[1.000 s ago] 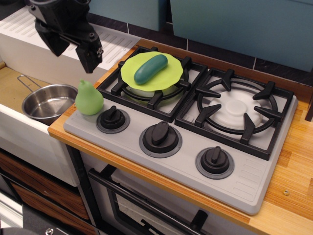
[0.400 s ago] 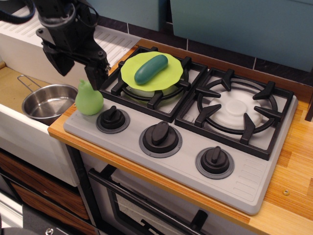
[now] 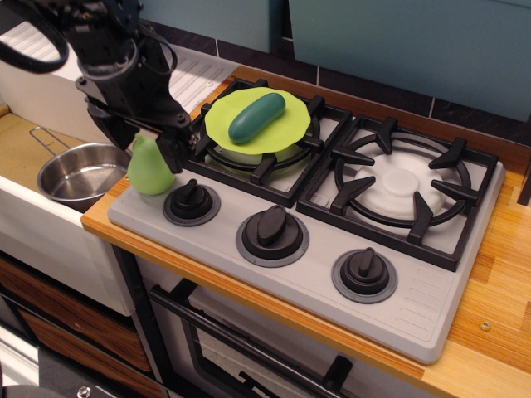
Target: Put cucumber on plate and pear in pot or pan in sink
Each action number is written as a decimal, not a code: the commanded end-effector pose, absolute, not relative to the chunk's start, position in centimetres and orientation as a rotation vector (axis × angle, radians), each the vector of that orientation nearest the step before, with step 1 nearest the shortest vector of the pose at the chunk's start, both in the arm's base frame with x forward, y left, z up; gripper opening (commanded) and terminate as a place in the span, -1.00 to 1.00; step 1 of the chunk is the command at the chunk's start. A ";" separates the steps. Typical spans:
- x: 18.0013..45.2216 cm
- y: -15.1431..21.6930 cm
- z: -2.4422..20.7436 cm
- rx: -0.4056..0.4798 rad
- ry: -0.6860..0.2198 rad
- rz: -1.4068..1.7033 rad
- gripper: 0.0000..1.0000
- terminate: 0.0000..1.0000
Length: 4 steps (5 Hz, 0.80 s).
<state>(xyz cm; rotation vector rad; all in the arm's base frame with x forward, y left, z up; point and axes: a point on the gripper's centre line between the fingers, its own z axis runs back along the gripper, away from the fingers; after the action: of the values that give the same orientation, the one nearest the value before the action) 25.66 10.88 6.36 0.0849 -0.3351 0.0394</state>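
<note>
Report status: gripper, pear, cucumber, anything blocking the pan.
Gripper open, fingers straddling pear at stove corner, not closed. Cucumber on plate. Steel pan in sink, nothing inside, path clear.

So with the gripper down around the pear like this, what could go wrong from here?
The pear stands at the stove's front-left corner, near the edge above the sink; a finger could tip it off before the gripper closes. The fingers bracket only its narrow neck, so the smooth fruit may slip. The pan is small, so a release could miss it. The cucumber already lies on the plate.
</note>
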 end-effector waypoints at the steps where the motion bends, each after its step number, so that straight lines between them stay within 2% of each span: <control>1: 26.4 11.3 5.9 0.103 -0.404 0.020 1.00 -1.00; 2: 26.2 11.7 5.9 0.104 -0.408 0.010 1.00 -1.00; 3: 26.1 11.6 6.0 0.107 -0.399 0.029 -1.00 -1.00; 4: 25.9 11.5 6.1 0.098 -0.399 0.025 -1.00 -1.00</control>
<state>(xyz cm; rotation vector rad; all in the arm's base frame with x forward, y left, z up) 25.58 11.56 5.34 0.0811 -0.3802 0.0370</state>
